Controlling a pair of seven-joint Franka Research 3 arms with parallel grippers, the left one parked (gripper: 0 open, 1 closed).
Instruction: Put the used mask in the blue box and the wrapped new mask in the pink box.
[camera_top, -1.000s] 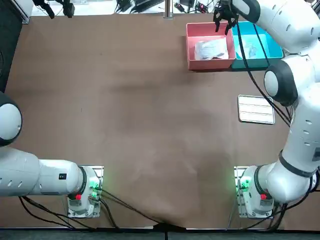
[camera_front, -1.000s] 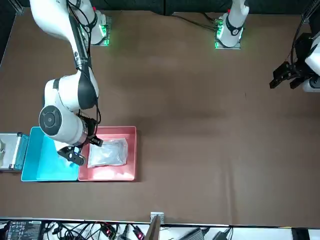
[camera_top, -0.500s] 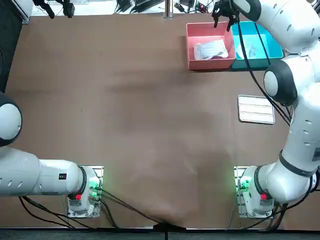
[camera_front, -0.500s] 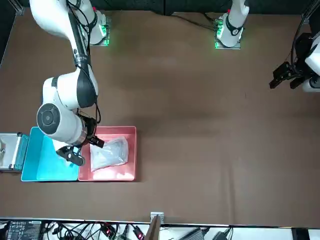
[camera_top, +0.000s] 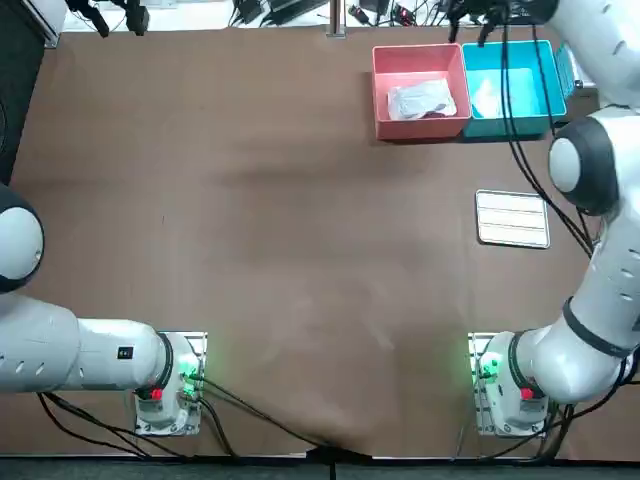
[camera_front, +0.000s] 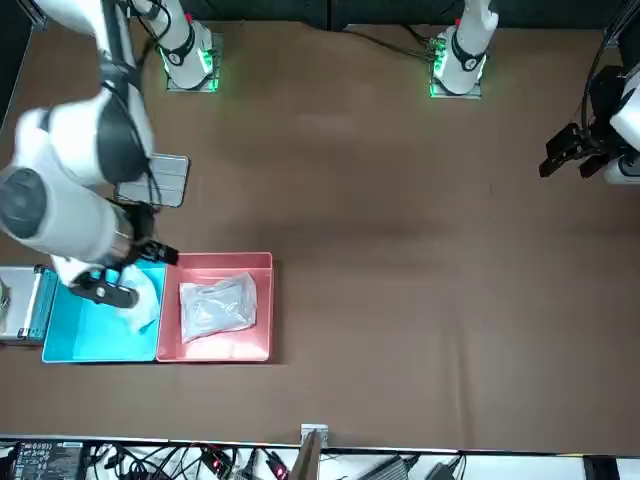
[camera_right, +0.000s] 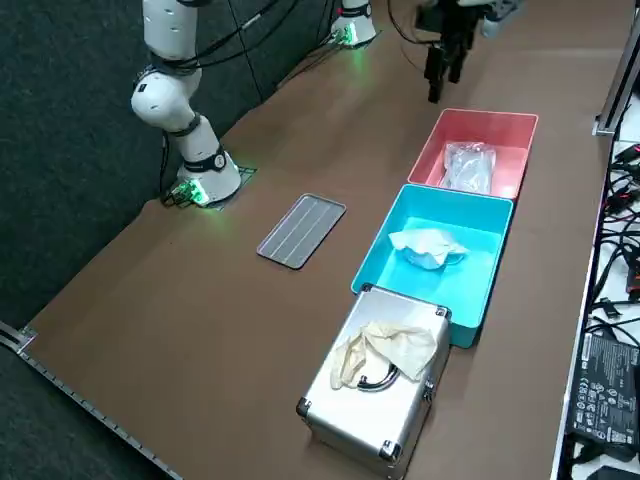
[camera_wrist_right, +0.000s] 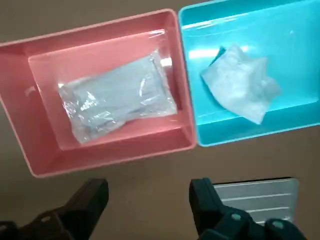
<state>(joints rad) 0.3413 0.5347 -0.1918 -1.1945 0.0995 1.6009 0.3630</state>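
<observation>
Right wrist view: sorting judged done.
The clear-wrapped new mask (camera_wrist_right: 117, 97) was seen in the pink plastic box (camera_wrist_right: 100, 157), the crumpled white used mask (camera_wrist_right: 240, 87) in the blue plastic box (camera_wrist_right: 240, 127); the right end effector (camera_wrist_right: 147, 195) was held spread and empty above; only retreat was judged needed.

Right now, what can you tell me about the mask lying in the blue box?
The used mask is a crumpled, unwrapped piece of pale, soft-looking fabric, lying loose on the floor of the blue box, roughly at its middle. Nothing but the box touches it; the right gripper hangs open and empty above the table, clear of it.
</observation>
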